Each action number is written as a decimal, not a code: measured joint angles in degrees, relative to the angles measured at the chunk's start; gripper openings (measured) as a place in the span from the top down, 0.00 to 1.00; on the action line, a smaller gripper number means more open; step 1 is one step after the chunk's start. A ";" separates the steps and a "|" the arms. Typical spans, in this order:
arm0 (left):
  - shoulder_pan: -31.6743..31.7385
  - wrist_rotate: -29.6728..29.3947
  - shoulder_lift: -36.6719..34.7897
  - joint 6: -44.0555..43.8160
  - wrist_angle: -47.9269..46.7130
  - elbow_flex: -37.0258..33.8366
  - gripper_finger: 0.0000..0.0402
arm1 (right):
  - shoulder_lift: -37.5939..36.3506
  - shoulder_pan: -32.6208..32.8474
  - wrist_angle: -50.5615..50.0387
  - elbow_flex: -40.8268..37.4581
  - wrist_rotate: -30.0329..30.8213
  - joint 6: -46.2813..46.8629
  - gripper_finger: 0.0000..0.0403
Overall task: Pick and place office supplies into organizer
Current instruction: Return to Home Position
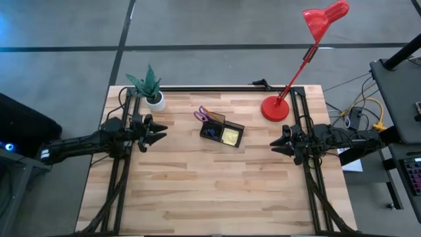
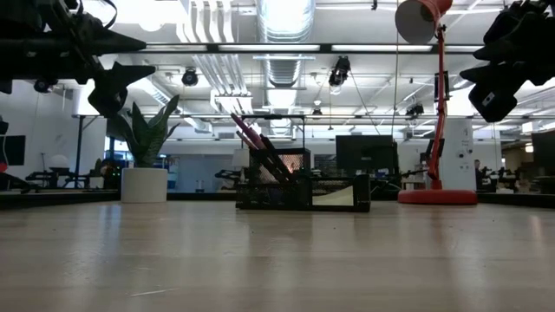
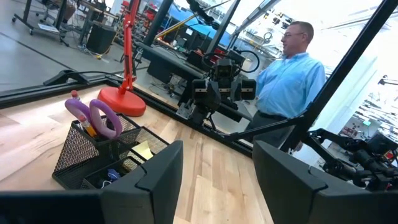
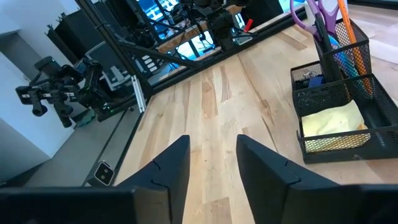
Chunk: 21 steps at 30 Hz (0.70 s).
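The black mesh desk organizer (image 1: 222, 131) is sitting mid-bench toward the far edge of the light wooden bench (image 1: 217, 197). It is holding the yellow square sticky-note pad (image 1: 229, 136) and the purple-handled scissors (image 1: 202, 114). My left end effector (image 1: 163, 133) is hovering to its left and my right end effector (image 1: 273, 145) to its right, both released, empty and well apart from it.
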 joint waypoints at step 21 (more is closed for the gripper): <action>-0.01 0.00 0.00 0.01 -0.01 0.00 0.55 | 0.00 -0.01 -0.02 0.00 0.00 0.01 0.69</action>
